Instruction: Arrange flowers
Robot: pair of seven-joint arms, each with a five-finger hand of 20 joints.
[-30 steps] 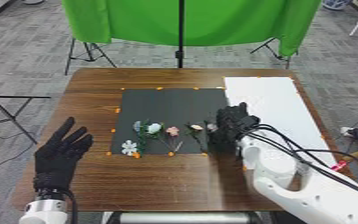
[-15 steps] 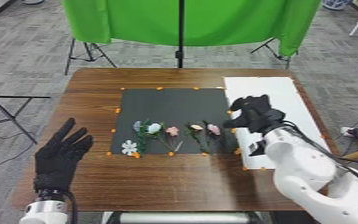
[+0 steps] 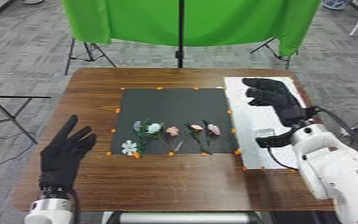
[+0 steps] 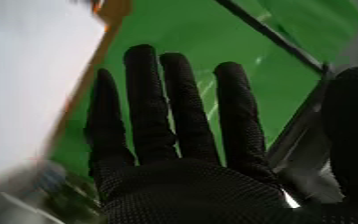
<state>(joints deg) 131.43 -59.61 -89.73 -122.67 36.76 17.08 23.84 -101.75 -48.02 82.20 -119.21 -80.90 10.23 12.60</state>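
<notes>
In the head view my left hand (image 3: 62,159) is open over the table's left side, away from the flowers. My right hand (image 3: 280,102) is open above the white sheet, holding nothing. On the dark mat lie a white flower (image 3: 129,147), a bluish flower (image 3: 138,126), a pale flower (image 3: 154,128), a pink flower (image 3: 172,131), a small cream-pink flower (image 3: 196,127) and a pink bloom (image 3: 214,129), side by side along the front part. In the right wrist view my right hand (image 4: 189,187) has its fingers straight and spread.
The dark mat (image 3: 171,105) and the white sheet (image 3: 254,119) lie side by side on the brown table (image 3: 158,177), with orange tape marks at their edges. A green cloth (image 3: 131,22) hangs behind the table.
My right hand has risen and turned, opening its fingers. My left hand has shifted slightly; the flowers stay put.
</notes>
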